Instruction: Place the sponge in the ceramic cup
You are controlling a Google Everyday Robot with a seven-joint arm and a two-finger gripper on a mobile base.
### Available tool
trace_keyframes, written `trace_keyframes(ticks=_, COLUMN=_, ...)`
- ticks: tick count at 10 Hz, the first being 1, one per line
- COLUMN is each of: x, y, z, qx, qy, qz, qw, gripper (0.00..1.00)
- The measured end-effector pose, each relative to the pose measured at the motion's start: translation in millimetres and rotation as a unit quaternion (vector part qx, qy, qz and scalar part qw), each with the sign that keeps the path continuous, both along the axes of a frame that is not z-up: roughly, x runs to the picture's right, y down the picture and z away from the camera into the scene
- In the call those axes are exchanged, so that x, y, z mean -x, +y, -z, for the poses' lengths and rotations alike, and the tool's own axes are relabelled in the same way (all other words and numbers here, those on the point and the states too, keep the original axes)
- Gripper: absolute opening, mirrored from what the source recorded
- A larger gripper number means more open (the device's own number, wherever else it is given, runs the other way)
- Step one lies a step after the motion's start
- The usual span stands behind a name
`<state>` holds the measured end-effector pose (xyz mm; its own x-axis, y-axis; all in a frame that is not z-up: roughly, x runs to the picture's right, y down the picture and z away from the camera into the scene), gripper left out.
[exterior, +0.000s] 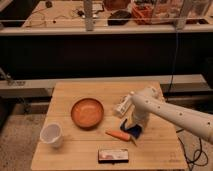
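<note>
The ceramic cup (52, 134) is small and white and stands upright near the front left corner of the wooden table (65, 95). My white arm reaches in from the right. Its gripper (133, 129) points down at the table right of centre, far from the cup. A dark blue shape, which may be the sponge (125, 124), lies right at the gripper's tip. I cannot separate it clearly from the gripper.
A shallow orange-brown bowl (87, 112) sits mid-table between cup and gripper. An orange carrot-like piece (118, 134) lies just left of the gripper. A white object (121, 105) lies behind it, and a flat dark packet (113, 155) near the front edge.
</note>
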<state>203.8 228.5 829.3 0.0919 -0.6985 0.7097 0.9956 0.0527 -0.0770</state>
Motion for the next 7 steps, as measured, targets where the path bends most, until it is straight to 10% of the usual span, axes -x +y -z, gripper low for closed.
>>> trace_keyframes(ticks=7, x=17.4, y=-15.0, z=32.7, qx=-0.016, qy=0.010, qz=0.007, qw=0.9998, gripper=0.80)
